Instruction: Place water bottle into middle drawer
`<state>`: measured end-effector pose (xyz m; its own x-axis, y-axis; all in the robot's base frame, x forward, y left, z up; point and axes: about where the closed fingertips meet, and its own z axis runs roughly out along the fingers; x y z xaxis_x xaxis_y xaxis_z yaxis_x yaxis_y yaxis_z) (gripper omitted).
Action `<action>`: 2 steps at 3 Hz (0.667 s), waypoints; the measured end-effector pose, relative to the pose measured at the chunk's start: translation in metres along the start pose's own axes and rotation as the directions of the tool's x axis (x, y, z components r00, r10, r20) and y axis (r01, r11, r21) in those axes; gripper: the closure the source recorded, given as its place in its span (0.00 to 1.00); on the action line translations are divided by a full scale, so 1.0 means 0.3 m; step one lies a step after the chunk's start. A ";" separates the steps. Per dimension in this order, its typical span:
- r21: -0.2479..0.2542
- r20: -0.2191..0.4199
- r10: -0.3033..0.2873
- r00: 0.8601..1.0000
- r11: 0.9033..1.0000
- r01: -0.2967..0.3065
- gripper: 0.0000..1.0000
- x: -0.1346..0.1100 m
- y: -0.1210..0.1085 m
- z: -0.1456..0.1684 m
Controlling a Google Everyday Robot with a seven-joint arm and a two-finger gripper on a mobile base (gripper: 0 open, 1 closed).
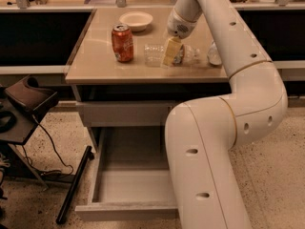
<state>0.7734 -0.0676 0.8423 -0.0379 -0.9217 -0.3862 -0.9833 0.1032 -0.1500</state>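
Observation:
The water bottle (155, 54), clear and ribbed, lies on its side on the tan tabletop (95, 66), just right of a red soda can (122, 43). My gripper (171, 51) comes down from above onto the bottle's middle, and its yellowish tip covers part of the bottle. The middle drawer (126, 211) is pulled out below the table, with its grey inside showing. My arm's large white links hide the drawer's right side.
A white bowl (136, 20) sits at the back of the tabletop. A whitish cloudy bottle (214, 54) stands at the right, partly behind my arm. A closed drawer front (124, 113) lies above the open drawer. A black stand (28, 99) and a leaning pole (74, 185) are at the left.

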 end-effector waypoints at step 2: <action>0.000 0.000 0.000 1.000 1.000 0.000 0.66 0.000 0.000 0.000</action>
<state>0.7734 -0.0676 0.8423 -0.0379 -0.9215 -0.3864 -0.9832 0.1034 -0.1501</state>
